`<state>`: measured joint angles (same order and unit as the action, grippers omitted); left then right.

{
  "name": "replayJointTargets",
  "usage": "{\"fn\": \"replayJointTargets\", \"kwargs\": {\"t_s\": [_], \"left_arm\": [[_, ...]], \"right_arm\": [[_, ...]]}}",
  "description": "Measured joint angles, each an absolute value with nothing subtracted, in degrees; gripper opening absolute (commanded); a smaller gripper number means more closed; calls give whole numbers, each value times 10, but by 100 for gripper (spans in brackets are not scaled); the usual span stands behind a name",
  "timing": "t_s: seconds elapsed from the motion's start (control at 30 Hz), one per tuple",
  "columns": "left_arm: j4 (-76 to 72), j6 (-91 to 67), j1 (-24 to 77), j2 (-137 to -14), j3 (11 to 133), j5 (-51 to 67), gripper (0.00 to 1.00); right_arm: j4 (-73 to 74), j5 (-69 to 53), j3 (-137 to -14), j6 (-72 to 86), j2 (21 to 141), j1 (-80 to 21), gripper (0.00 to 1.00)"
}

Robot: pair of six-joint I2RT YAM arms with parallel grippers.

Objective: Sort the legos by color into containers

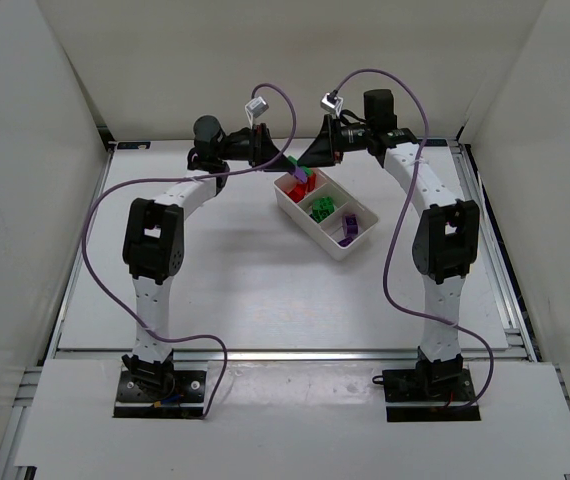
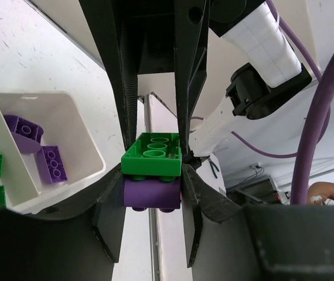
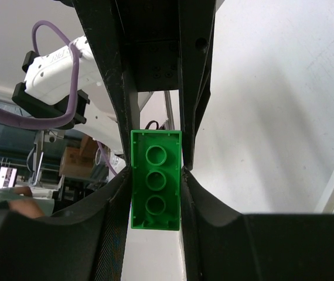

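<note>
**Left arm.** The left gripper (image 2: 153,190) is pinched on a small plastic purple brick (image 2: 152,195), its pads pressed against the brick's two opposite sides. The grip sits low on the stack and appears to leave the upper piece free.

**Held item.** A small plastic green brick (image 2: 152,153) sits hollow side out, locked onto the purple brick. The joined pair is held off the white table (image 1: 235,270), between the two grippers and near the far end of the tray. Whether it hangs directly over a compartment cannot be told.

**Right arm.** The right gripper (image 3: 155,175) faces the left one and is clamped on the green brick along its long sides. Judgement: each arm holds one colour so that the two stuck pieces can be pulled apart, since a joined pair cannot be sorted as one item.

**Tray.** The white rectangular plastic tray (image 1: 303,225) lies at an angle just right of centre, with three compartments in a row.
- Far compartment: red bricks (image 1: 303,182).
- Middle compartment: green bricks (image 1: 320,208).
- Near compartment: purple bricks (image 1: 348,228).

No loose brick is visible on the table.

**Assessment.** The sorting looks nearly complete, and this pair seems to be the last item. The risk is that a brick slips or flies off when the studs release.
</note>
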<state>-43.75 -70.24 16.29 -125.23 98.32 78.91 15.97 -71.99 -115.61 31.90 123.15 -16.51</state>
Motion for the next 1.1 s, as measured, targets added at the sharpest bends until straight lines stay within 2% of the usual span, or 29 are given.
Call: {"fn": "replayJointTargets", "kwargs": {"t_s": [0.47, 0.63, 0.87, 1.0, 1.1], "left_arm": [[-514, -741, 174, -1247, 917, 735, 10], [-516, -742, 170, -1242, 896, 788, 10], [-517, -741, 166, -1236, 892, 804, 10], [-519, -741, 163, -1223, 888, 804, 10], [-517, -735, 156, -1209, 886, 802, 10]], "right_arm": [[205, -722, -1154, 285, 1231, -145, 0], [204, -703, -1154, 283, 1224, -95, 0], [223, -682, -1154, 247, 1209, -53, 0], [289, -624, -1152, 167, 1200, -61, 0], [350, -504, -1144, 91, 1188, -79, 0]]}}
